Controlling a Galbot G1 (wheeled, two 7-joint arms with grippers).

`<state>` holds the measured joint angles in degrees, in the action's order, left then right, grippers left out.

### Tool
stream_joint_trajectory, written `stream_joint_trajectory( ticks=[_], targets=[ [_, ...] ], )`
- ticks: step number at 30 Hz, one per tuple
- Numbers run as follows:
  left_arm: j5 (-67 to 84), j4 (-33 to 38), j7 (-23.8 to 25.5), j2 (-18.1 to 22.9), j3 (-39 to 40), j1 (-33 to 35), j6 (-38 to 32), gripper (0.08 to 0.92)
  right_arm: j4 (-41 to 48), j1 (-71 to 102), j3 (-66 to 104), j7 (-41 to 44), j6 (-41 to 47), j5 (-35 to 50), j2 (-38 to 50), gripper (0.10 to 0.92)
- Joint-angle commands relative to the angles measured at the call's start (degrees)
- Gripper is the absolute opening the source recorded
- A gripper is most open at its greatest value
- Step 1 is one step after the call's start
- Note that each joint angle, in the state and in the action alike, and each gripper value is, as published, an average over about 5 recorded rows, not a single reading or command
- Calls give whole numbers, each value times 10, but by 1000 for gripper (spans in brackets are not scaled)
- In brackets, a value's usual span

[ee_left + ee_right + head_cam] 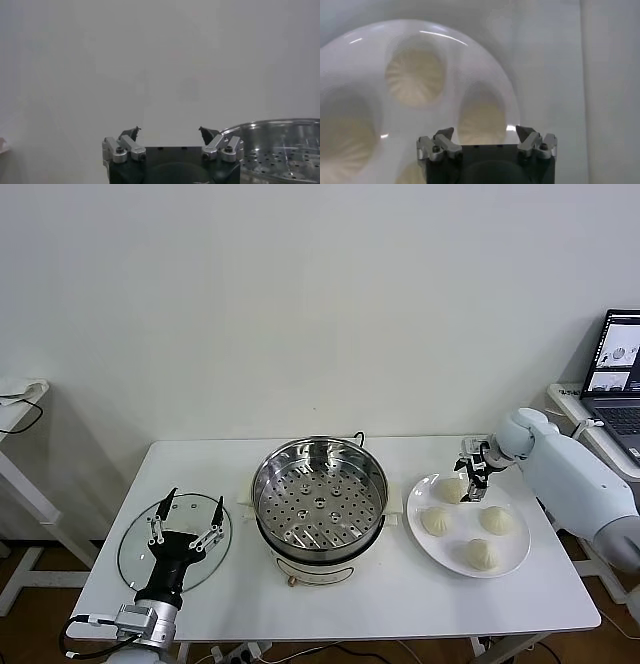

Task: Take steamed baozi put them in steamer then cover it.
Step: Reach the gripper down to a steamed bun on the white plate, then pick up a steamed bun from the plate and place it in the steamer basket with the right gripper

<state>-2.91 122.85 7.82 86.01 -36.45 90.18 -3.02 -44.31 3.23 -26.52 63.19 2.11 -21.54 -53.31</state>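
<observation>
Right gripper [473,481] spread wide, empty, hovering at right centre over far bun [449,490]. Left gripper [186,523] spread too, idle above glass cover [140,556], lower left. Steamer [319,496] mid-frame, tray bare. White plate [512,565] to its right, holding four steamed baozi [414,74]. Best lowered straight, centred on dome, closed softly at widest girth to avoid denting dough.

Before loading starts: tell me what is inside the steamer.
The steamer holds only its perforated tray; no baozi on it. Below the tray is hidden.
</observation>
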Motion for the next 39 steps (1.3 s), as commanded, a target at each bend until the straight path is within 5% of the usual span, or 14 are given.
stream_joint_trajectory(
  ticks=[1,12,27,39],
  targets=[
    [-3,1,0,2,1,2,-2,823,33,0,11,4,-3,-31,-24,823],
    [-4,-1,-1,2,1,1,-4,823,35,5,17,0,-8,-40,-27,822],
    [-5,-2,-3,3,3,3,-8,823,23,8,17,-6,-12,-40,-26,721],
    [-7,2,-5,4,8,4,-6,823,-155,-70,-95,28,-47,95,115,704]
  ],
)
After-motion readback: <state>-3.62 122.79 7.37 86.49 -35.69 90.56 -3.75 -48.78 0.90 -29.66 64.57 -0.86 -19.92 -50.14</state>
